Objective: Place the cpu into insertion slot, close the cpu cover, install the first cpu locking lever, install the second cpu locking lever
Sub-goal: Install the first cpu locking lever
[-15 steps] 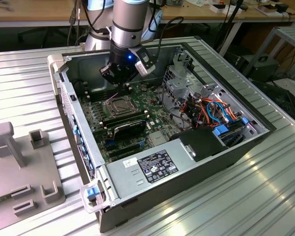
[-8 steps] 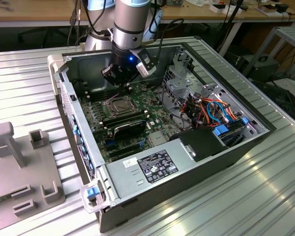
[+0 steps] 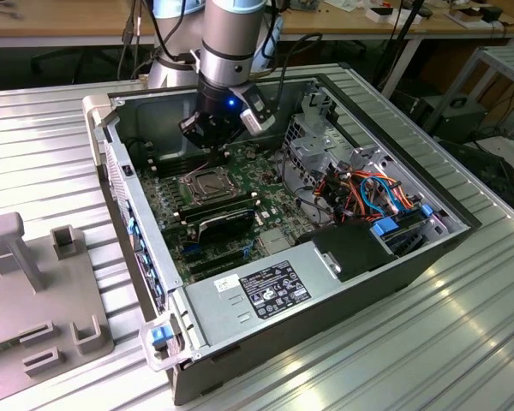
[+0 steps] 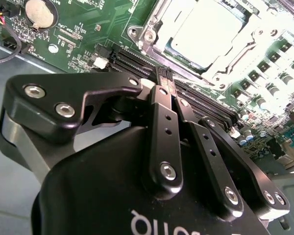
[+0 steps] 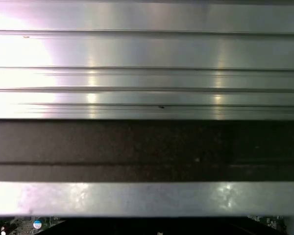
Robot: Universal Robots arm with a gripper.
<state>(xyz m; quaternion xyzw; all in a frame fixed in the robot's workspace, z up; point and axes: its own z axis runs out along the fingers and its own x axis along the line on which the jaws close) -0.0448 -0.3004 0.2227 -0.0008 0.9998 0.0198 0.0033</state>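
Gripper [image 4: 165,81] above the socket, black fingers pressed together, holding nothing.
Smooth silver cpu [image 4: 206,30] sits flat in the slot [image 3: 207,185] on the green board [image 4: 83,29], framed by the thin metal cover [image 4: 225,61].

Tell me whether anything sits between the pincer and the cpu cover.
A thin metal locking lever does. In the second wrist view the pincer hangs beside the cpu cover, apart from it, with the lever at its tips and green board and black memory slots below the gap.
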